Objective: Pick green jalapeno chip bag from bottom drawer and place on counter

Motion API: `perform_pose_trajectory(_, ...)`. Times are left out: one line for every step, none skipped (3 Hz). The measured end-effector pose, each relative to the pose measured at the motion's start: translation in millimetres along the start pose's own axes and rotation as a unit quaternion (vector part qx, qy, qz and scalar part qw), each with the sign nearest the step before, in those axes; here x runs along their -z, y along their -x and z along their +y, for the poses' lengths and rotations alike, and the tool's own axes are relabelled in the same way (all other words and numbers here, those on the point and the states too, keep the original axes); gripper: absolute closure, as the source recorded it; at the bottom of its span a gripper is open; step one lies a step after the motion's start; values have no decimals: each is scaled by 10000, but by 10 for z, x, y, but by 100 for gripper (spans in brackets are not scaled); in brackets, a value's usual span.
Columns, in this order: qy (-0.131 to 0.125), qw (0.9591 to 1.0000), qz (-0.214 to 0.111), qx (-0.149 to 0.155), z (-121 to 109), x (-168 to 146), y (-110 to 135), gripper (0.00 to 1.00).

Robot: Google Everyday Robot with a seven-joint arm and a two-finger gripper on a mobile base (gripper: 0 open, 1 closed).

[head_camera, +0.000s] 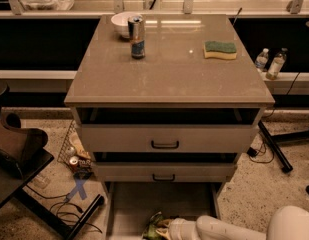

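Bottom centre of the frame: the robot's white two-finger gripper lies low in the shallow grey-beige bottom drawer, meeting the crumpled light-green jalapeno chip bag at the drawer's front edge. Whether it is clamped on the bag cannot be told. The white arm enters from the lower right. Above, two drawers with black handles stand slightly open. On the glossy grey-beige counter are a metal can, a white bowl and a green-and-yellow sponge.
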State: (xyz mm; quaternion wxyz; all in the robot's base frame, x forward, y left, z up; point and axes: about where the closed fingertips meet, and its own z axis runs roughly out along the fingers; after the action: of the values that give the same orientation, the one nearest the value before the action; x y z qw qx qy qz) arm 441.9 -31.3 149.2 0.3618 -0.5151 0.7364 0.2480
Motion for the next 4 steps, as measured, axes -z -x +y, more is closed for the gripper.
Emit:
perform_pose_trajectory(-153, 9991, -265, -309, -137, 701, 226, 100)
perform_pose_trajectory(-172, 9966, -554, -588, -313, 1550, 460, 100)
perform_pose_trajectory(-68, 9950, -794, -602, -462, 2270, 724, 100)
perform_pose_trajectory(42, 9937, -1019, -458, -484, 2857, 1023, 100)
